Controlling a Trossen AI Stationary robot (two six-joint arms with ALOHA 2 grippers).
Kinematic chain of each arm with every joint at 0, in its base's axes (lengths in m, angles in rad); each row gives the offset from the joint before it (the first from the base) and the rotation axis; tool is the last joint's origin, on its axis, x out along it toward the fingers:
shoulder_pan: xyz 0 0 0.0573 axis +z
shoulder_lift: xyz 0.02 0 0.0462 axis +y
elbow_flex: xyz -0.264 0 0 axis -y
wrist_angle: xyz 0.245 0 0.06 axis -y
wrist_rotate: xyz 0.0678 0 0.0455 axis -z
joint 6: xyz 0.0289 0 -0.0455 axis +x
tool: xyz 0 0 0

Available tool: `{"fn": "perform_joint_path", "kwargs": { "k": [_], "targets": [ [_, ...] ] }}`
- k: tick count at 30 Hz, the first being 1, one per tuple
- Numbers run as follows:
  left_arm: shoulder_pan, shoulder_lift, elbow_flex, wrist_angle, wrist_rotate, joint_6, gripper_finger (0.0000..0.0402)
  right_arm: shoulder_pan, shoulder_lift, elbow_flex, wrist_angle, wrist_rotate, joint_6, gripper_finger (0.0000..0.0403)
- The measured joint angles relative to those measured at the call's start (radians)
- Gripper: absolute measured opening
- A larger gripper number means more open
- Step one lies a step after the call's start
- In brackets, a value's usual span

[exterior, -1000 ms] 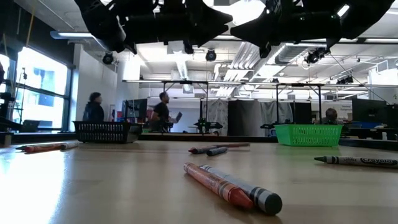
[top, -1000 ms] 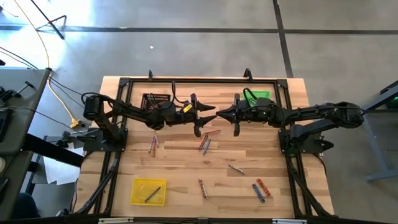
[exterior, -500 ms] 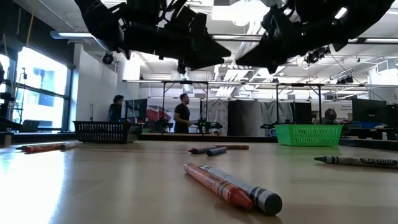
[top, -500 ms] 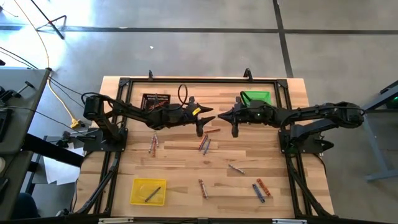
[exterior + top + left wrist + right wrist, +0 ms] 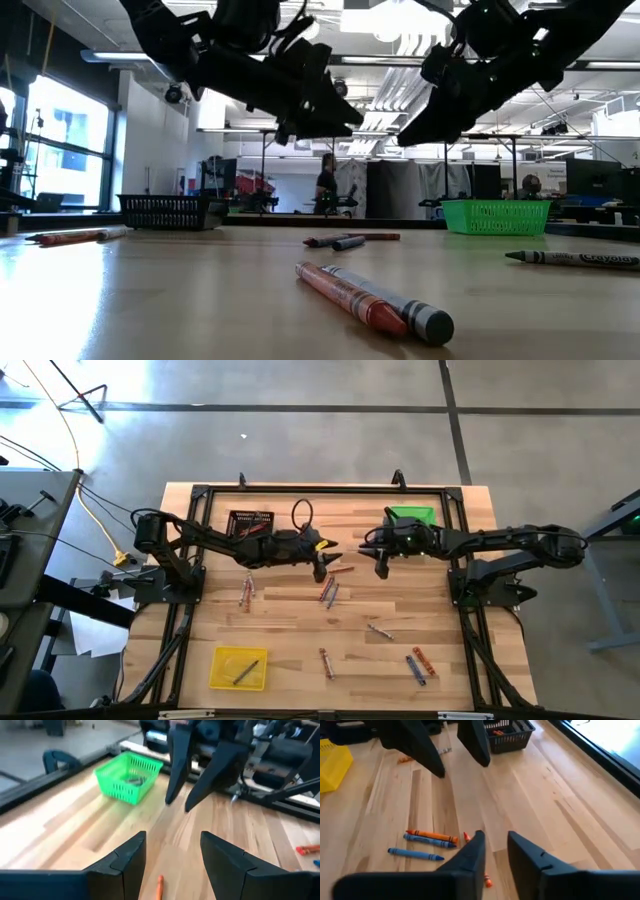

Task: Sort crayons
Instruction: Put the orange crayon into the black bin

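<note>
Several crayons lie flat and scattered on the wooden table [image 5: 290,630]. One orange crayon [image 5: 342,571] lies between my two grippers, and three lie just nearer. My left gripper [image 5: 321,568] hangs open above the table's middle, tilted down; the orange crayon [image 5: 159,887] shows low between its fingers, untouched. My right gripper [image 5: 380,567] faces it from the right, also tilted down, with a narrow gap between its fingers [image 5: 495,852] and nothing in it. An orange and two blue crayons [image 5: 424,840] lie beyond it.
A black basket [image 5: 252,520] holding orange crayons stands at the far left, and a green basket [image 5: 412,517] at the far right. A yellow tray [image 5: 238,667] with one grey crayon sits near the front left. More crayons [image 5: 418,665] lie at the front right.
Both grippers have tipped from about level to slanting down toward the table and have sunk a little, staying face to face over the table's middle. The crayons have not moved.
</note>
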Motion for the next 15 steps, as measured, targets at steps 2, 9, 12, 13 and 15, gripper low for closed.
{"fn": "perform_joint_path", "kwargs": {
  "k": [2, 9, 12, 13, 15],
  "targets": [
    [-0.003, 0.0, 0.0, -0.021, 0.0, -0.017, 0.0177, 0.0, 0.014, 0.0, 0.003, -0.004, 0.0, 0.0107],
    [-0.025, -0.001, 0.0, -0.057, 0.001, -0.029, 0.0177, 0.0, 0.174, 0.062, -0.046, 0.01, 0.0, 0.0146],
    [-0.032, -0.002, 0.0, -0.07, 0.001, -0.046, 0.0177, 0.0, 0.268, 0.141, -0.13, 0.01, -0.012, 0.0147],
    [-0.032, -0.004, 0.0, -0.08, 0.001, -0.057, 0.0177, 0.0, 0.3, 0.173, -0.166, 0.011, -0.026, 0.0147],
    [-0.032, -0.009, 0.0, -0.097, 0.001, -0.085, 0.0177, 0.0, 0.361, 0.238, -0.247, 0.011, -0.05, 0.0147]
  ]
}}
